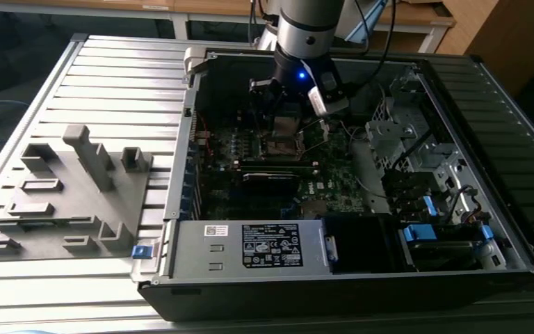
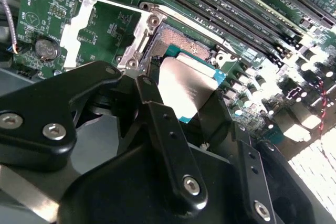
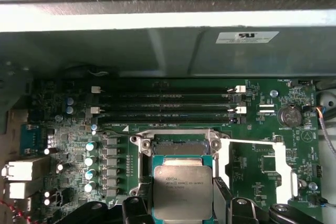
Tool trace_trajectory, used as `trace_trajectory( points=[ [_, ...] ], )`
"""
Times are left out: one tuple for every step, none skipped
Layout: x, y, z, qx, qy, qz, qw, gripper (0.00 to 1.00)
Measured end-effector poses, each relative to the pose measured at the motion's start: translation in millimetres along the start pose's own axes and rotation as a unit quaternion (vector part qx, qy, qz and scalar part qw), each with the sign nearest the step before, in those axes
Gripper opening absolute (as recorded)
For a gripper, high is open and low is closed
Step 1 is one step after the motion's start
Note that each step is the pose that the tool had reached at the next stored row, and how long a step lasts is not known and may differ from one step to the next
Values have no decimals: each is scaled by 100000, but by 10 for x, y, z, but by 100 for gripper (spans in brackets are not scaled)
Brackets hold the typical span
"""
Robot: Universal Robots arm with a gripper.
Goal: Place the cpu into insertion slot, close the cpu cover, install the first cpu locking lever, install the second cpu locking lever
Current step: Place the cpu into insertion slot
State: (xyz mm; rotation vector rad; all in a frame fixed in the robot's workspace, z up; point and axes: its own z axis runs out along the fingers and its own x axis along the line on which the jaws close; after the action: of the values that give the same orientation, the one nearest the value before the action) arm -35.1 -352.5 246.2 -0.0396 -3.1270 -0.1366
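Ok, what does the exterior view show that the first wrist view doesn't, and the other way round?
Exterior view: the robot arm, a grey fixture tray beside the case, and blue drive tabs. First wrist view: a coin battery and the cpu cover swung open beside the socket. Both: the cpu held in the fingers at the socket, with memory slots alongside.

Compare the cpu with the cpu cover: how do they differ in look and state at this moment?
The cpu is a solid plate with a dull grey top. The cpu cover is a thin frame with green board showing through its window. The cpu is gripped by the end effector over the insertion slot. The cpu cover lies swung open beside the slot, untouched. Both are squarish, silvery metal.
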Motion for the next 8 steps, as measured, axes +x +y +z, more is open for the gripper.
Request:
trace_trajectory(
  points=[
    [0,0,1,13,5,9,100000,54],
    [0,0,2,18,1,58,100000,54],
    [-1,0,4,4,-17,200,100000,54],
    [-1,-1,6,-2,-44,488,99999,54],
    [-2,-1,8,-8,-84,951,99995,54],
    [-2,-1,10,-14,-133,1518,99988,54],
    [-3,-1,13,-22,-186,2123,99977,54],
    [-3,-1,15,-30,-238,2746,99962,54]
  ],
)
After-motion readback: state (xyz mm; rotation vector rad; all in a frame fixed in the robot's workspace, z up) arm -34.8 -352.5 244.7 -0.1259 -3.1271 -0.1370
